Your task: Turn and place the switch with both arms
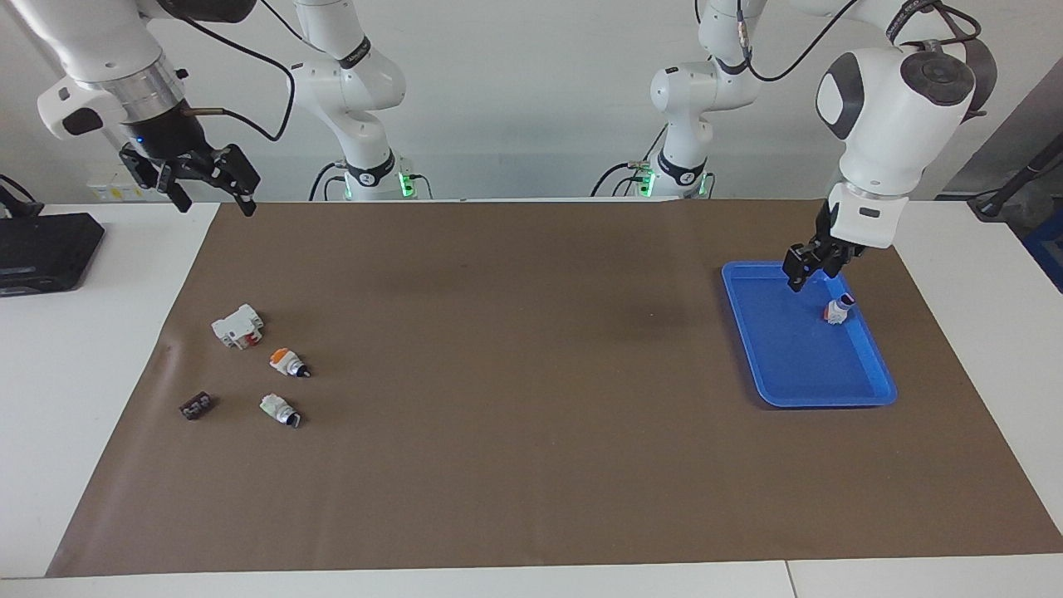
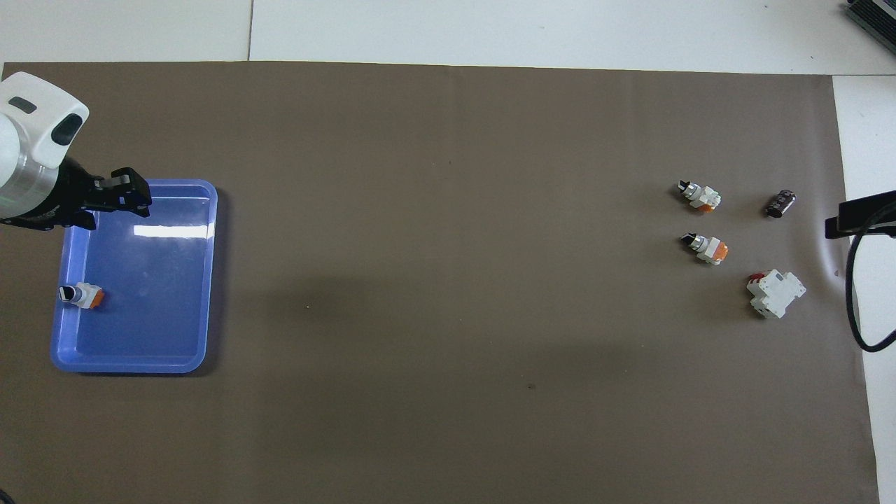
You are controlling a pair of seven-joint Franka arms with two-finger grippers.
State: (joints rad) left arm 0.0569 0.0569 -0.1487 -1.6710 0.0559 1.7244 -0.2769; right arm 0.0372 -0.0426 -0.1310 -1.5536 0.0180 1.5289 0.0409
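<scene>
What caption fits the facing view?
Left gripper hovers over blue tray holding one switch; right gripper waits.

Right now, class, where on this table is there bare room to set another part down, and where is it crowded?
The widest free patch is the brown mat between the blue tray and the cluster at the right arm's end. The tray floor is mostly bare, apart from one orange-ended switch. It is crowded around the white block, two switches and a small dark part.

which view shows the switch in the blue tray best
Overhead view: the switch lies unobstructed in the blue tray, dark knob and orange end both plain. The facing view shows it smaller, under the left gripper.
</scene>
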